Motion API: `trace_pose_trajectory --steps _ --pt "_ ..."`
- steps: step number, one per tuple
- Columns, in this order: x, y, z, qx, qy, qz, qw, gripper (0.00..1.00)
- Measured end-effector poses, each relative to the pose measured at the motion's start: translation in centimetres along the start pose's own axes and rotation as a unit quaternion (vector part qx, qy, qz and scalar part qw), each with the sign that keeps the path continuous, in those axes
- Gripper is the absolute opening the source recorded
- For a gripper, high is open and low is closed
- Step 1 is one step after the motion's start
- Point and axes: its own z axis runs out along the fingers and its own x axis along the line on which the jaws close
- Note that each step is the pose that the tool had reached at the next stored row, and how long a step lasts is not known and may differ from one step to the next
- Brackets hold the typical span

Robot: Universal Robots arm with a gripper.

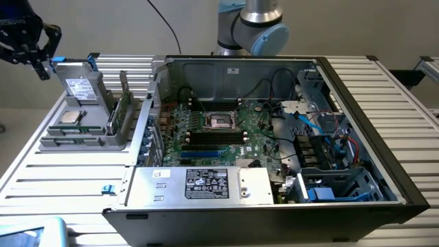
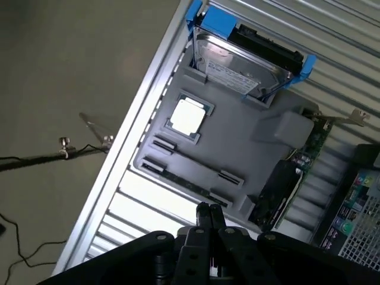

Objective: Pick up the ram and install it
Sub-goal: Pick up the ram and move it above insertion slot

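The ram (image 2: 185, 184) is a thin green stick lying edge-up in the long slot of a grey holder (image 2: 237, 148); in the exterior view the ram (image 1: 71, 131) sits along the holder's front. My black gripper (image 1: 33, 55) hangs high above the holder at the exterior view's left. In the wrist view the gripper (image 2: 210, 215) is shut, its two fingers pressed together with nothing between them. The open computer case (image 1: 274, 134) shows its motherboard with dark memory slots (image 1: 216, 137).
The holder (image 1: 82, 139) also carries a grey drive with blue clips (image 2: 243, 56), a square silver processor (image 2: 188, 116) and an upright green card (image 1: 122, 110). A power supply (image 1: 205, 185) and drive cage (image 1: 336, 190) crowd the case's front.
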Motion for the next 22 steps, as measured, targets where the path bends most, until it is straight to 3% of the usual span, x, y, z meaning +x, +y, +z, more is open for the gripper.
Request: trace_pose_trajectory --steps 6,11,16,22 --pt "0.00 0.00 0.02 0.0011 0.0021 -0.054 0.9985 0.11" --pt "0.00 0.00 0.02 0.0021 0.0039 -0.100 0.9950 0.11" --pt "0.00 0.00 0.03 0.0030 0.0057 -0.144 0.9895 0.11" --pt "0.00 0.00 0.03 0.0043 0.0076 -0.199 0.9800 0.11"
